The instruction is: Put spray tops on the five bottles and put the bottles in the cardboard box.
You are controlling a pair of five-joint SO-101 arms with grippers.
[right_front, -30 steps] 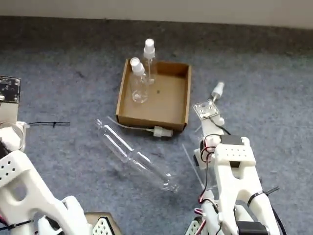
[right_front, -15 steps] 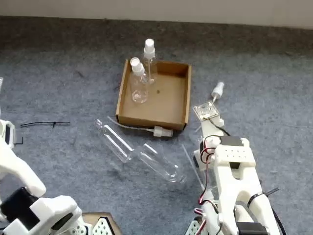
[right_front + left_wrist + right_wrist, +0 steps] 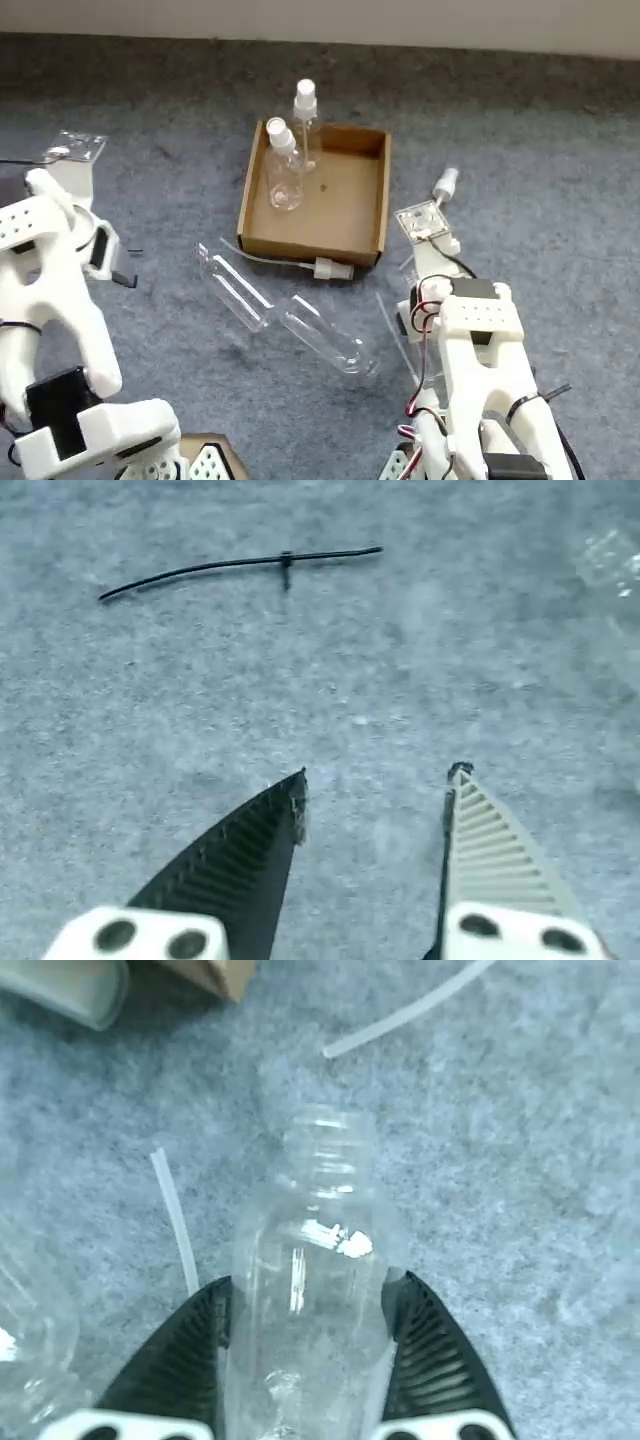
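Your right gripper [image 3: 310, 1282] is pinching an uncapped bottle [image 3: 318, 1200] across its body, with a dark finger [image 3: 190, 1348] pressed against the clear wall on each side. The bottle's long axis runs in line with the gripper. Its open, threaded neck points straight away from the arm, toward a thin white tube [image 3: 410, 1008] lying on the carpet [image 3: 520, 150] near a corner of the cardboard box [image 3: 215, 972]. You cannot tell whether the bottle rests on the carpet or is lifted off it. A second loose tube [image 3: 175, 1222] lies just beside it.

Your left gripper [image 3: 380, 773] hangs over bare carpet with its fingers spread wide and nothing between them. A black cable tie [image 3: 240, 562] lies ahead of it. From above, your left arm [image 3: 50, 270] stands at the left side, well apart from the box.

Two capped bottles [image 3: 284, 175] stand upright in the far-left part of the box. Two loose bottles [image 3: 237, 285] lie end to end on the carpet in front of the box, in a slanted line running toward the right arm's base. One spray top [image 3: 330, 268] lies against the box's front wall, its tube trailing along that wall. Another spray top [image 3: 446, 184] lies on the carpet just beyond the right arm's tip.
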